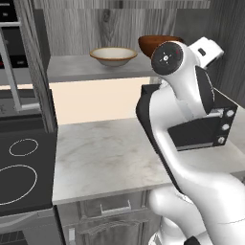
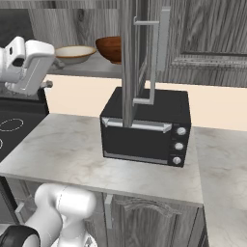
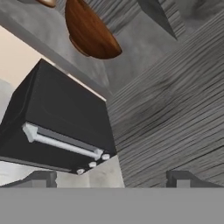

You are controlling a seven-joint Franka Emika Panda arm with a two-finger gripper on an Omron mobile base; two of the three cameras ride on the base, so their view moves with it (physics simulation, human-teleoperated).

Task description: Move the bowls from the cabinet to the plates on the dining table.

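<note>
Two bowls stand on the open cabinet shelf [image 1: 91,71]. The pale cream bowl [image 1: 113,55] [image 2: 73,53] sits to the left. The deep reddish-brown bowl [image 1: 149,43] [image 2: 110,48] [image 3: 89,30] is beside it on the right, partly behind my arm in the left base view. My gripper [image 3: 112,179] is open, its fingertips [image 3: 41,178] far apart and holding nothing. It is up at shelf height and well short of the brown bowl. My white hand [image 2: 26,65] is raised at shelf height. The cabinet's open door [image 2: 129,62] has a bar handle [image 2: 163,48]. The plates and dining table are out of view.
A black boxy oven [image 2: 144,126] [image 3: 57,127] stands on the marbled counter [image 1: 105,158] right under the shelf, close to the open door. A black stove with ring burners [image 1: 21,167] lies to the left. A closed panelled cabinet door [image 2: 212,38] is on the right.
</note>
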